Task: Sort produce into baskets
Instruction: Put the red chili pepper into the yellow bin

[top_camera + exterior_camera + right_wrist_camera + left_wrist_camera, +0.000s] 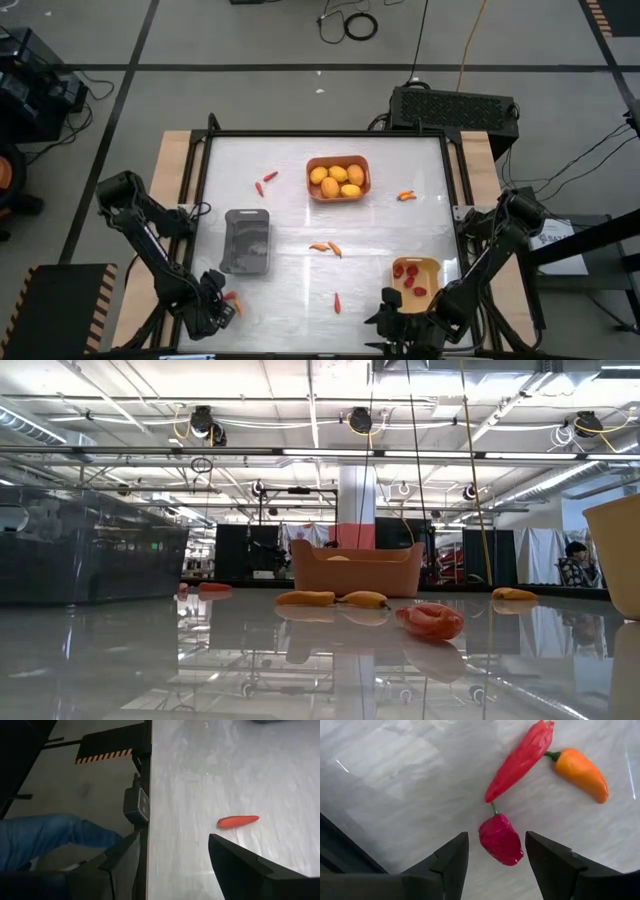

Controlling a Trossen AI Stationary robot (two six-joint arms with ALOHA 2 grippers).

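My left gripper [218, 308] points down at the table's near left corner, open. Its fingers stand on either side of a short red pepper [500, 839] without touching it. A long red chili [520, 760] and an orange chili [581, 768] lie just beyond. My right gripper [392, 318] hangs open at the near edge, with a red chili [238, 821] on the table ahead of it. The orange basket [362, 180] holds yellow-orange fruits [338, 180]. The yellow basket [432, 265] holds red berries [409, 276]. The dark grey basket [247, 240] stands at centre left.
Loose chilies lie on the table: two red ones [265, 182] at the far left, an orange one [405, 196] at the far right, two [326, 247] in the middle. A person's leg in blue jeans [50, 840] shows beyond the near table edge [148, 820].
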